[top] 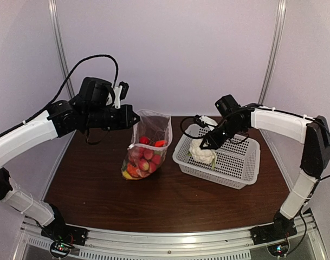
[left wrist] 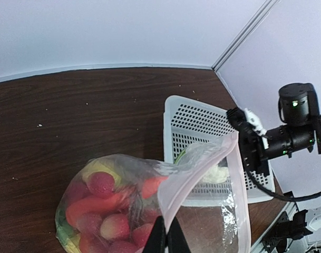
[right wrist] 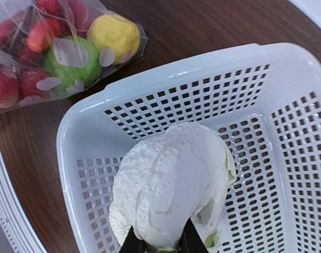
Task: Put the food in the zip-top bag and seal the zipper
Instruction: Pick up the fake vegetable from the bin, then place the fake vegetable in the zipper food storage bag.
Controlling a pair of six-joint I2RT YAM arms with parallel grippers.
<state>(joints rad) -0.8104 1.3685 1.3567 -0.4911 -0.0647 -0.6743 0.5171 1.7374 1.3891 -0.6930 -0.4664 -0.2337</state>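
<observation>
Between right gripper (right wrist: 159, 243) fingers: cauliflower (right wrist: 171, 184), pinched at its base, within basket (right wrist: 91, 110). Leftward of that gripper, well apart: zip-top bag (top: 149, 132), upright, mouth upward, rim pinched by left gripper (left wrist: 168, 237). Other food (top: 142, 160) inside. Likely carry: leftward, then down.

Construction: left arm (top: 24, 135) and right arm (top: 284, 122) use white tubular link covers between black cylindrical joint housings. A black cable (top: 83, 62) is routed externally on the left arm. The left tool (left wrist: 168, 240) and right tool (right wrist: 163, 246) have slim black fingers. A small white spot (left wrist: 294, 103) sits on the right wrist housing.
</observation>
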